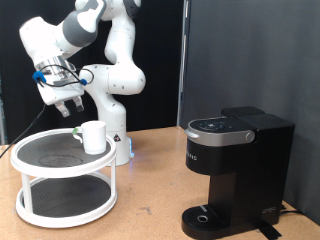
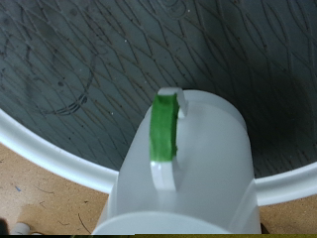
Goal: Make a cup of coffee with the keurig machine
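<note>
The cup (image 1: 93, 137) is a small white mug standing upright on the top tier of a round white stand (image 1: 60, 172), near the tier's right side in the exterior view. My gripper (image 1: 68, 109) hangs in the air above and to the left of the cup, apart from it, with its fingers spread and nothing between them. The wrist view looks down on the cup (image 2: 198, 174); its handle (image 2: 164, 134), green on one face, points towards the dark mesh. My fingers do not show there. The keurig machine (image 1: 236, 160) stands at the exterior view's right, lid down.
The stand has two tiers with dark mesh floors (image 2: 119, 59) and a raised white rim (image 2: 54, 159). The machine's round drip tray (image 1: 204, 216) has nothing on it. The wooden table (image 1: 150, 190) lies between the stand and the machine. A black curtain is behind.
</note>
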